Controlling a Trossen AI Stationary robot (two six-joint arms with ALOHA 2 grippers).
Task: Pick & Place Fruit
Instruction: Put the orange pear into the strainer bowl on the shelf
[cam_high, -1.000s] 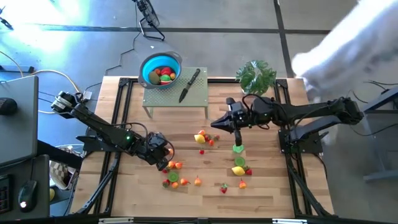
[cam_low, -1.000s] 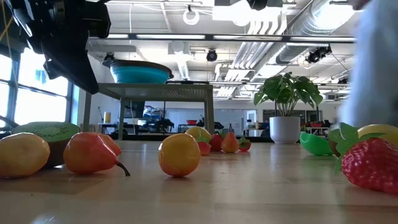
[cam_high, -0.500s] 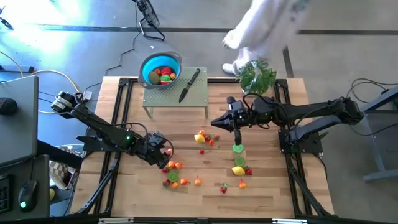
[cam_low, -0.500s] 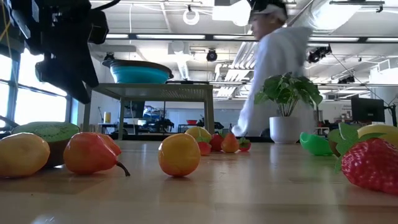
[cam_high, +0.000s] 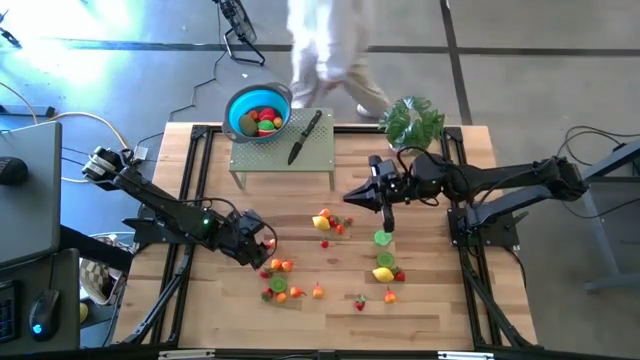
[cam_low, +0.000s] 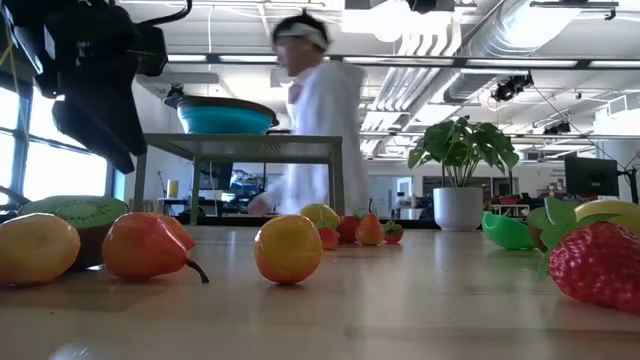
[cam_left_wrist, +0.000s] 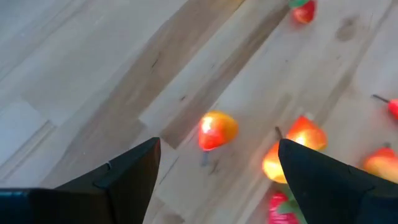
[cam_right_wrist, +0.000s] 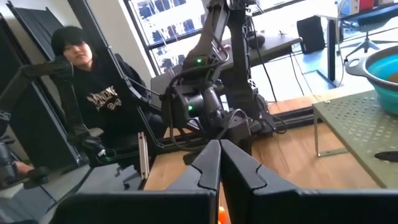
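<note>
Small toy fruit lie loose on the wooden table (cam_high: 430, 300): a cluster (cam_high: 281, 268) at the near left, some (cam_high: 325, 221) in the middle, and more (cam_high: 385, 270) at the near right. My left gripper (cam_high: 264, 247) hangs open, slanting down over the left cluster. In its wrist view a red-orange fruit (cam_left_wrist: 216, 130) lies on the wood between the spread fingers, and the gripper (cam_left_wrist: 219, 144) stays clear of it. My right gripper (cam_high: 349, 197) is shut and empty. It points level toward the table's left, well above the middle fruit.
A blue bowl (cam_high: 259, 112) holding fruit stands on a green perforated stand (cam_high: 283, 152) at the far side, with a black-handled knife (cam_high: 305, 137) beside it. A potted plant (cam_high: 412, 122) is at the far right. A person (cam_high: 325, 50) walks behind the table; another sits (cam_right_wrist: 87, 87) beyond the left arm.
My left gripper has tipped and turned a little in place above the left cluster. The person behind the table has walked from the right side toward the left. The fruit on the table have stayed where they were.
</note>
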